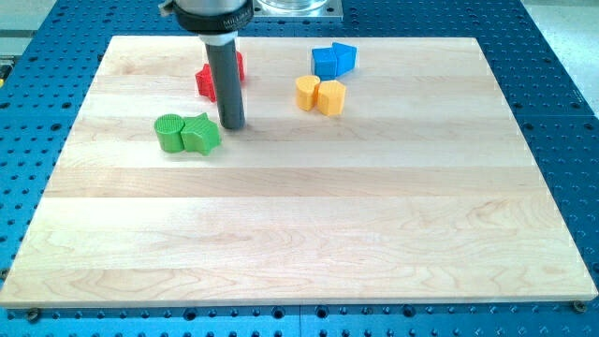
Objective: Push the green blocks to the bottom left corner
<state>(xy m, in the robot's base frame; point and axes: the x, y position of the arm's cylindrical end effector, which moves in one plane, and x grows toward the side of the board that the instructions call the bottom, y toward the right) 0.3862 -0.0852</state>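
With my tip (232,124) set just right of the touching green cylinder (170,133) and green star (200,134) (no gripper is fitted), a push toward the bench's (281,243) bottom left is called for.

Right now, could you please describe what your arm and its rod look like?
My arm ends in a silver cylindrical housing with a black lower band and faint white lettering. From it hangs a straight, smooth dark grey rod, ending in my tip. No cables show.
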